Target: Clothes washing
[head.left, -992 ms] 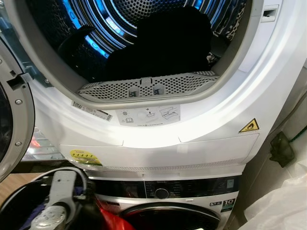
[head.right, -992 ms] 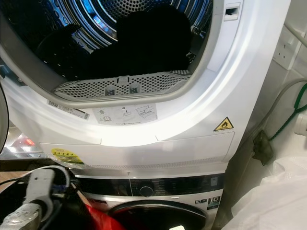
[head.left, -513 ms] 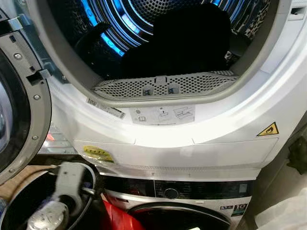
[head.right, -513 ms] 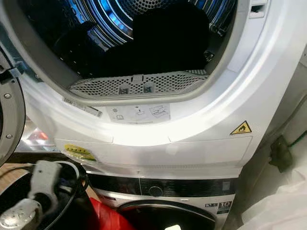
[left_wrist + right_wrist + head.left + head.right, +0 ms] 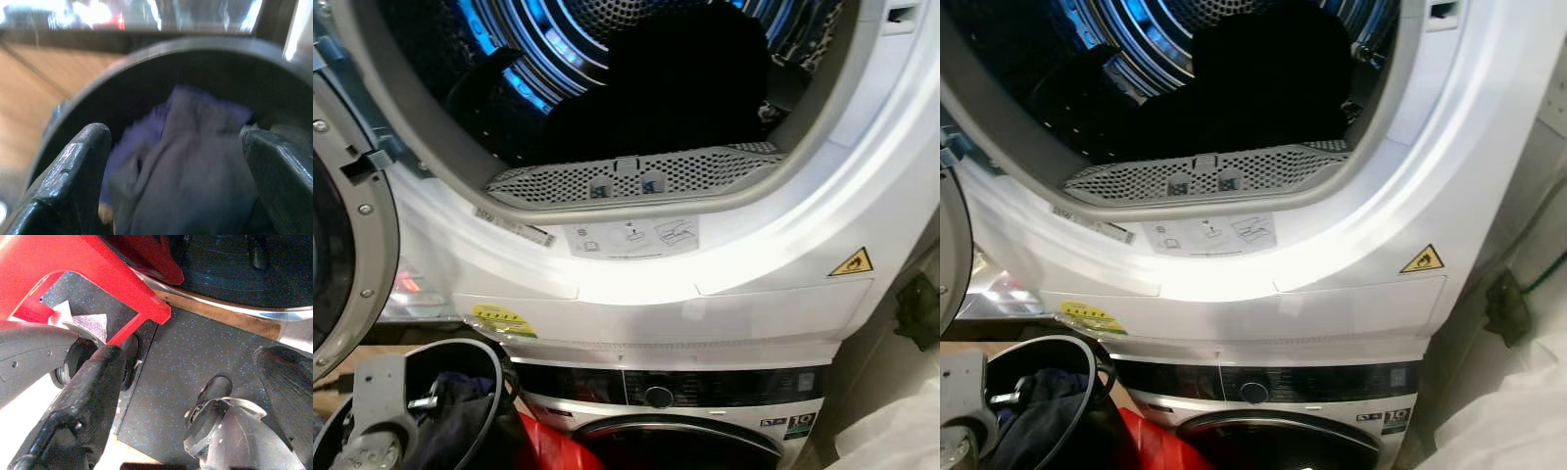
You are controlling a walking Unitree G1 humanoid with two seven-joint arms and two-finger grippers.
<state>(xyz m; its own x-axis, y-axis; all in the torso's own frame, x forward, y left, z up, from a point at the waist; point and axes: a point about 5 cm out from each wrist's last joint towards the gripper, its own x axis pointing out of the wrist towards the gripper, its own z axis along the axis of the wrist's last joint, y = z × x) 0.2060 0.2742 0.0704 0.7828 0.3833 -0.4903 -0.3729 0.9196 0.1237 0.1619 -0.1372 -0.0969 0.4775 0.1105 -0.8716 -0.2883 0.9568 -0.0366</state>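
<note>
The left gripper (image 5: pixel 176 161) has lowered into the black basket (image 5: pixel 494 357), fingers spread around the blue-grey garment (image 5: pixel 190 161), ready for transfer to the dryer drum (image 5: pixel 558 39).

An open dryer drum (image 5: pixel 607 59) holds dark clothes (image 5: pixel 675 88); at seven o'clock, a black basket (image 5: pixel 484 354) holds blue clothing (image 5: pixel 460 416).

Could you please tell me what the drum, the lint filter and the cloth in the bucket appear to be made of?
Drum: looks like polished steel, with ribbed, perforated walls reflecting blue light.
Lint filter: probably grey moulded plastic, matt, with a fine grid of holes.
Cloth: soft woven fabric, blue-grey and creased, lying in a dark bucket between the left gripper's open jaws.
</note>
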